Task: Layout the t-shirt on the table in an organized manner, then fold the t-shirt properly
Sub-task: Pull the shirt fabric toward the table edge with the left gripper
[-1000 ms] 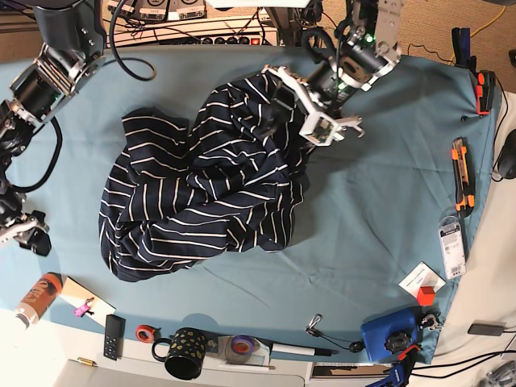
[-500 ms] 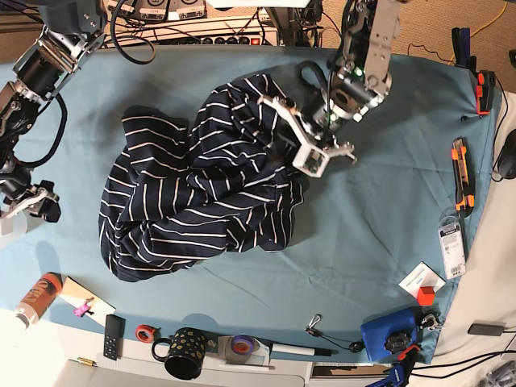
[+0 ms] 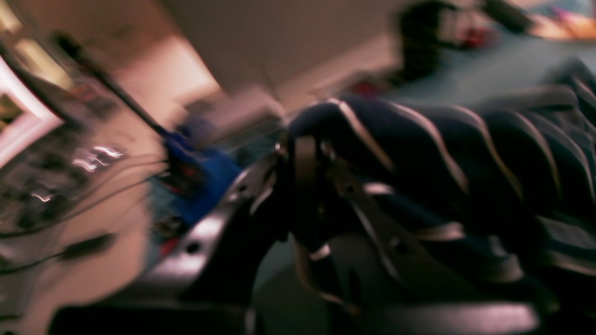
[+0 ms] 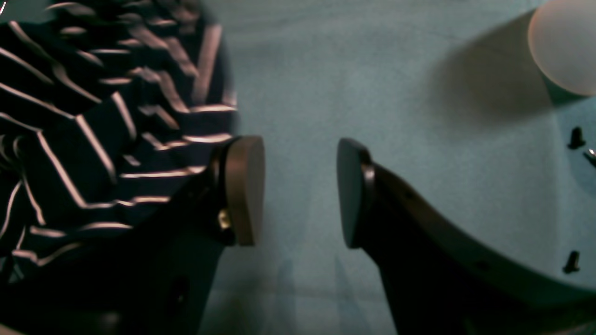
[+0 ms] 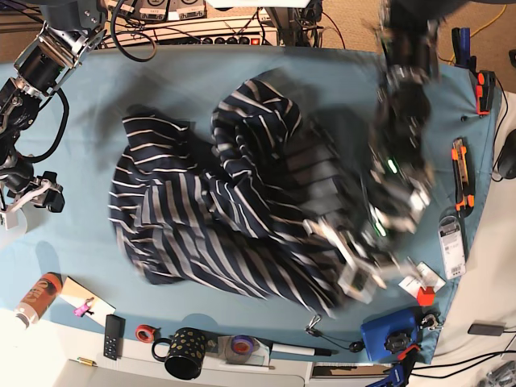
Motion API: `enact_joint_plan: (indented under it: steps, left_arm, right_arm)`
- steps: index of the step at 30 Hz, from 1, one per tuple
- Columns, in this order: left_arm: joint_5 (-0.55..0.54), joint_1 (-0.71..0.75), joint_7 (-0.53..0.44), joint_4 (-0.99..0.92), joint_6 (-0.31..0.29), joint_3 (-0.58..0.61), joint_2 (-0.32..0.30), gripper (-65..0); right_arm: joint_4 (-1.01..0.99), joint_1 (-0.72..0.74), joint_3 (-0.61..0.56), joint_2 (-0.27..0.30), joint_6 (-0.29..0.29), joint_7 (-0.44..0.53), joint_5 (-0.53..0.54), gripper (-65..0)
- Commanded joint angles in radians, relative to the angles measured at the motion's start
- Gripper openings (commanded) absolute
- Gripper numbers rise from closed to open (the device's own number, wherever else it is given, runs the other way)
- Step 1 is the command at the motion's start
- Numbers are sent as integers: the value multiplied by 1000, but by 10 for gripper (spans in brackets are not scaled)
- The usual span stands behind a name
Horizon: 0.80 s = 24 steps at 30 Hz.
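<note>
The table [image 5: 201,72] carries the t-shirt [image 5: 210,218], which half a second ago was bunched mid-frame and now streaks toward the lower right, its long axis running upper left to lower right: spreading has begun. The left end effector [image 5: 359,270] clamps its hem. The right end effector [image 4: 298,190], at left, gapes empty.

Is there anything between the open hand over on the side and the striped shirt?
In the base view, only bare teal table separates the right hand from the t-shirt. The right wrist view shows nothing between its pads.
</note>
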Motion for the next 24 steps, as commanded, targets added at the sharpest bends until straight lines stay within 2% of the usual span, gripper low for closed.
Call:
enact_joint_plan:
  steps: [1,5,7,9,10,11,12,14,16,19,21,24]
  left_arm:
    - [-1,-69,-29,-28,13,-19,-11,-650]
    - [-17,-258,-27,-270,-3,-49,-32,-650]
    - [-50,-325,-28,-382,-57,-49,-34,-625]
    - [-79,-369,-19,-455,-108,-49,-34,-421]
    - [-109,-381,-3,-470,-107,-49,-34,-334]
    - [-138,-389,33,-470,-98,-49,-34,-278]
    - [-170,-399,84,-464,-95,-49,-34,-264]
    - [-227,-419,222,-433,-96,-49,-34,-266]
    - [-281,-431,333,-373,-97,-49,-34,-275]
    - [-346,-430,449,-234,-104,-49,-34,-343]
    - [-362,-426,498,-157,-103,-49,-34,-380]
    - [-361,-386,505,-99,-103,-49,-33,-391]
  right_arm:
    - [18,21,3,28,4,14,18,-394]
    - [18,21,3,28,4,15,19,-394]
    - [18,21,3,28,4,15,19,-394]
    - [18,21,3,28,4,17,19,-394]
    - [18,21,3,28,4,19,19,-394]
    - [18,21,3,28,4,19,19,-394]
    - [18,21,3,28,4,20,19,-394]
    - [18,21,3,28,10,20,20,-394]
    - [18,21,3,27,48,19,36,-394]
    - [18,21,2,23,58,14,107,-394]
    - [18,21,2,21,58,2,154,-394]
    - [18,21,2,17,58,-36,180,-394]
